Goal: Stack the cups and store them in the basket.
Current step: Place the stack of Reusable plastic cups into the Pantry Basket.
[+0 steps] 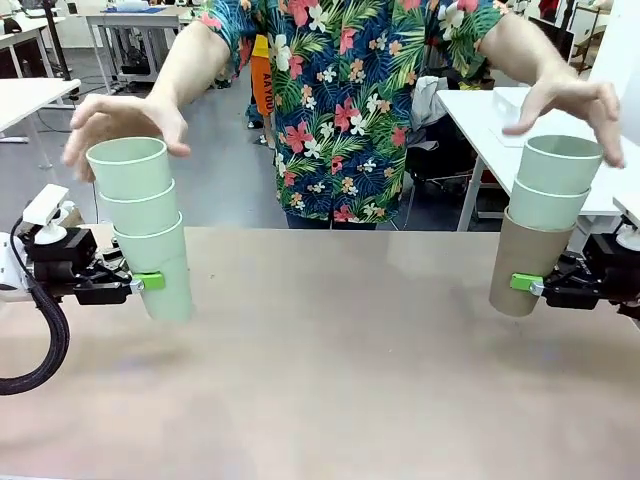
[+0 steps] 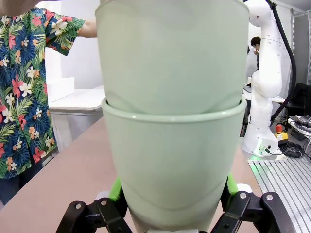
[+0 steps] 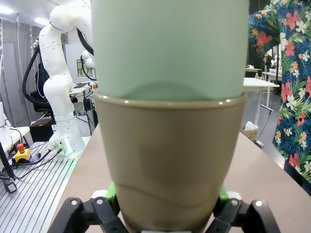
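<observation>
My left gripper (image 1: 150, 283) is shut on the bottom cup (image 1: 168, 285) of a leaning stack of three mint green cups (image 1: 140, 205), held just above the table. In the left wrist view the gripper (image 2: 172, 201) clamps that cup (image 2: 172, 165) from both sides. My right gripper (image 1: 526, 284) is shut on a tan-brown cup (image 1: 522, 262) with two mint cups (image 1: 555, 180) nested in it. The right wrist view shows the same grip (image 3: 167, 201) on the tan cup (image 3: 167, 155). One hand of the person (image 1: 125, 115) rests at the left stack's top, the other hand (image 1: 572, 100) over the right stack. The basket is out of view.
The brown table (image 1: 330, 380) stretches bare between the two stacks. The person in a flowered shirt (image 1: 345, 100) stands at its far edge. White tables (image 1: 480, 110) stand behind.
</observation>
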`<state>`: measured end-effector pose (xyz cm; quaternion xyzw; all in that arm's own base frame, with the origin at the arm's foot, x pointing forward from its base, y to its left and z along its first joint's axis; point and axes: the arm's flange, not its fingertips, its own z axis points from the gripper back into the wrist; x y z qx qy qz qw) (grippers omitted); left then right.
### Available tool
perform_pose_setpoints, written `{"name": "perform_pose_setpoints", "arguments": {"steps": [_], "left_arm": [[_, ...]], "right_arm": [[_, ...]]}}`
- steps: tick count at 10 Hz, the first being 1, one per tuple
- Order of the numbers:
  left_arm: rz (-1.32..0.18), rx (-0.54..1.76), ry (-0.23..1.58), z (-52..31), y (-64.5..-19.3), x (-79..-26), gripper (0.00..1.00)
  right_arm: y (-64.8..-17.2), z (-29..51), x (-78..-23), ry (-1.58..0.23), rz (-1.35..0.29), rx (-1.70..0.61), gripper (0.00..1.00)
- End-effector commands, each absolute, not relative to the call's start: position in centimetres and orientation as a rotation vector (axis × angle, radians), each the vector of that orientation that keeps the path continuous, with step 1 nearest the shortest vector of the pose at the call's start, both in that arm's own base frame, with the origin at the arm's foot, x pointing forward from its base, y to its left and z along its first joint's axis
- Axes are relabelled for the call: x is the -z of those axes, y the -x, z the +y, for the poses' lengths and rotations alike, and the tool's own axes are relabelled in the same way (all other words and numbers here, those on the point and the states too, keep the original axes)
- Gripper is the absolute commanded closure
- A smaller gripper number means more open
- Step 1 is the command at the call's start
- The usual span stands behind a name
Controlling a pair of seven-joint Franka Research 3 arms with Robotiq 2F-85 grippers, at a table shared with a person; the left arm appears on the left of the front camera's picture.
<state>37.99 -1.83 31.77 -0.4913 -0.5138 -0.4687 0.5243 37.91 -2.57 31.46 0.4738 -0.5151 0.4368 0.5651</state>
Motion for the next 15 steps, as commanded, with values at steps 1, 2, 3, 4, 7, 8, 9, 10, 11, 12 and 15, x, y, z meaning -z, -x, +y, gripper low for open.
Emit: {"name": "perform_pose_setpoints", "arguments": {"steps": [1, 2, 3, 4, 7, 8, 9, 10, 11, 12, 15], "left_arm": [[-1.232, 1.121, 1.185, -1.93, -37.99, -32.14, 0.13], [-1.232, 1.121, 1.185, -1.93, -37.99, -32.14, 0.13], [-1.232, 1.121, 1.185, -1.93, -37.99, -32.14, 0.13], [-1.232, 1.121, 1.185, -1.93, -37.99, -32.14, 0.13], [-1.232, 1.121, 1.185, -1.93, -37.99, -32.14, 0.13], [-1.232, 1.121, 1.185, -1.93, -37.99, -32.14, 0.13], [-1.232, 1.121, 1.185, -1.93, -37.99, -32.14, 0.13], [-1.232, 1.121, 1.185, -1.93, -37.99, -32.14, 0.13], [-1.232, 1.121, 1.185, -1.93, -37.99, -32.14, 0.13], [-1.232, 1.121, 1.185, -1.93, -37.99, -32.14, 0.13], [-1.232, 1.121, 1.185, -1.93, -37.99, -32.14, 0.13]], "right_arm": [[-38.03, -2.53, -31.92, -1.109, -1.226, -1.024, 0.17], [-38.03, -2.53, -31.92, -1.109, -1.226, -1.024, 0.17], [-38.03, -2.53, -31.92, -1.109, -1.226, -1.024, 0.17], [-38.03, -2.53, -31.92, -1.109, -1.226, -1.024, 0.17], [-38.03, -2.53, -31.92, -1.109, -1.226, -1.024, 0.17], [-38.03, -2.53, -31.92, -1.109, -1.226, -1.024, 0.17], [-38.03, -2.53, -31.92, -1.109, -1.226, -1.024, 0.17], [-38.03, -2.53, -31.92, -1.109, -1.226, -1.024, 0.17], [-38.03, -2.53, -31.92, -1.109, -1.226, -1.024, 0.17], [-38.03, -2.53, -31.92, -1.109, -1.226, -1.024, 0.17], [-38.03, -2.53, -31.92, -1.109, -1.226, -1.024, 0.17]]}}
